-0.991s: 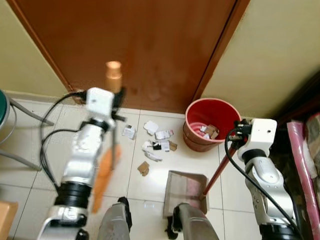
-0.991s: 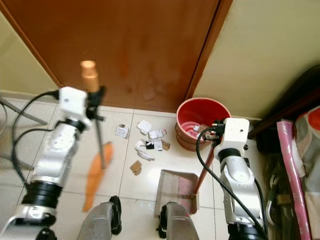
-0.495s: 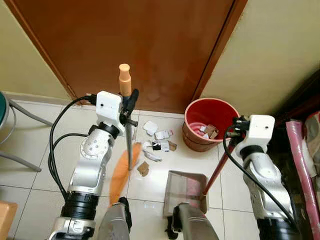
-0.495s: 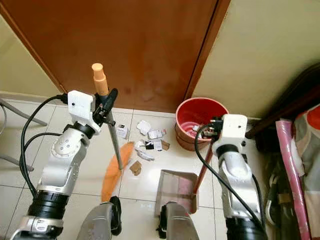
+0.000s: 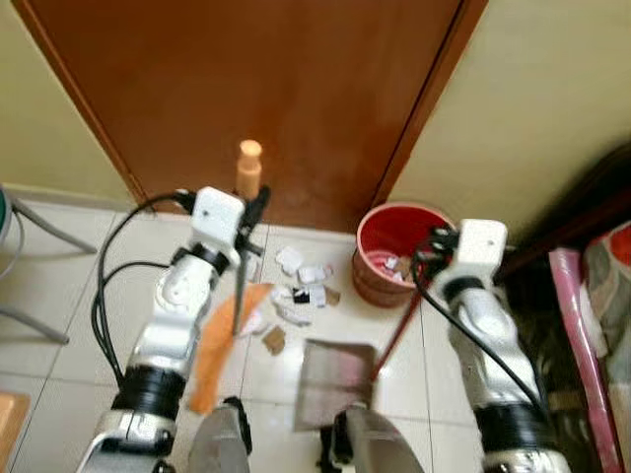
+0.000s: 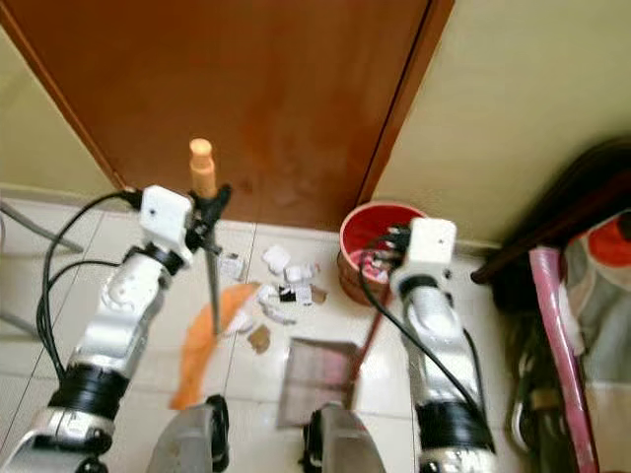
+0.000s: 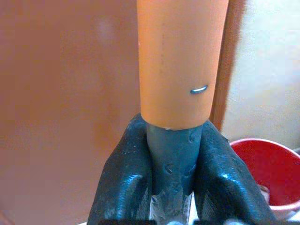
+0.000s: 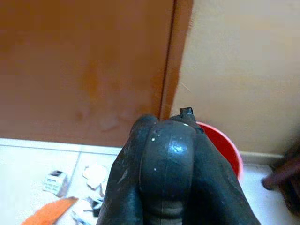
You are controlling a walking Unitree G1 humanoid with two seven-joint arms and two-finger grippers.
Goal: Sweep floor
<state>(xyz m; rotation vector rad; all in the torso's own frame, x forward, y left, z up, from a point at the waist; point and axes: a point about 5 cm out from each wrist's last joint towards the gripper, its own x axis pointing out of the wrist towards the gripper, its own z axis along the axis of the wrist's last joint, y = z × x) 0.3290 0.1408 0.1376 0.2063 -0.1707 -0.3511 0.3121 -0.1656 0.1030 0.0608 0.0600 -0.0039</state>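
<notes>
My left gripper (image 5: 250, 211) is shut on the broom's grey shaft just below its orange grip (image 7: 180, 61), its black fingers (image 7: 124, 180) pressed on both sides. The shaft stands nearly upright, and the orange bristles (image 5: 219, 345) rest on the tiles at the left edge of the paper and cardboard scraps (image 5: 299, 286). My right gripper (image 5: 434, 244) is shut on the black top of the dustpan's red handle (image 5: 394, 325). The grey dustpan (image 5: 333, 384) lies on the floor just this side of the scraps. The handle's black end (image 8: 168, 154) sits between the right fingers.
A red bucket (image 5: 380, 219) holding some scraps stands against the wall right of the brown door (image 5: 276, 89). Chair legs (image 5: 39, 227) are at the far left. Pink and dark clutter (image 5: 592, 315) fills the right side. My own feet (image 5: 222, 443) are at the bottom.
The left arm swung the broom rightwards, bringing the bristles up to the scraps. The right arm and dustpan shifted left. The camera also moved a little.
</notes>
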